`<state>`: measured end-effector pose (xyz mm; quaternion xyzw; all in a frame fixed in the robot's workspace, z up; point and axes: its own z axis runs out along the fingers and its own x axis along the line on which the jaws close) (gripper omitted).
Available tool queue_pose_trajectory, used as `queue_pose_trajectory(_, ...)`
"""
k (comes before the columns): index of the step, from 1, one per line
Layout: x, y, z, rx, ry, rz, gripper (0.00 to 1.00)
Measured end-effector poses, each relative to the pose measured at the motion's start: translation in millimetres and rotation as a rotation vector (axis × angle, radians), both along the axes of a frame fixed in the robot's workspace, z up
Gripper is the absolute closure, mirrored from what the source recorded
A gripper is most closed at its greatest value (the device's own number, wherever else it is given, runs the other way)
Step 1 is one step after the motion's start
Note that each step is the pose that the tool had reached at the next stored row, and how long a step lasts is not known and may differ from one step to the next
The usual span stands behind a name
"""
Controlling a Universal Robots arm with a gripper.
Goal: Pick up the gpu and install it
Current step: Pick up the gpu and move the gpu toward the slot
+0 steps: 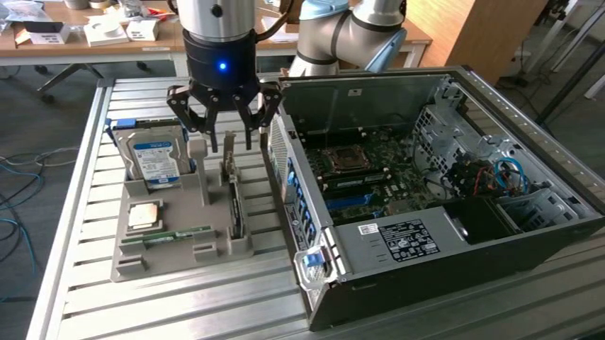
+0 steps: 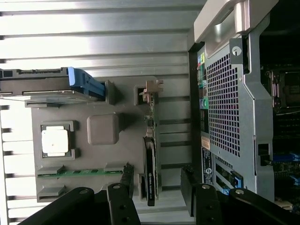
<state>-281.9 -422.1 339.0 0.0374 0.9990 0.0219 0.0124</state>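
- gpu (image 1: 234, 204) (image 2: 149, 174) stands on edge in a slot of the grey holder tray (image 1: 212, 244) (image 2: 104, 129), on the side nearest the PC case (image 1: 416, 212) (image 2: 229, 93). Pale bracket end points toward the far end of the tray, under the arm.
- gripper (image 1: 229, 138) (image 2: 157, 169) hangs above the gpu's bracket end, not touching it. Fingers (image 1: 257, 117) (image 2: 123, 185) are spread wide with nothing held; in the wrist view they sit one on each side of the card's line.
- On the same tray, away from the case: a hard drive (image 1: 156, 159) (image 2: 37, 84) with a blue-white label, upright. A square CPU (image 1: 144, 214) (image 2: 55, 140) lies flat, with a green memory stick (image 1: 175, 234) (image 2: 79, 172) just beside it.
- Case lies on its side, panel off, motherboard exposed, just beside the tray on the exterior view's right.
- Everything sits on a slatted metal table (image 1: 189, 301) (image 2: 93, 42).
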Motion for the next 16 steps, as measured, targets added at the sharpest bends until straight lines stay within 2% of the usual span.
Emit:
queue_pose_trajectory(7, 0.0, 0.0, -2.4, 0.0003, -0.0003, 0.0, 0.47)
queue_pose_trajectory(16, 0.0, 0.0, -15.4, 0.0002, -0.0002, 0.0, 0.47)
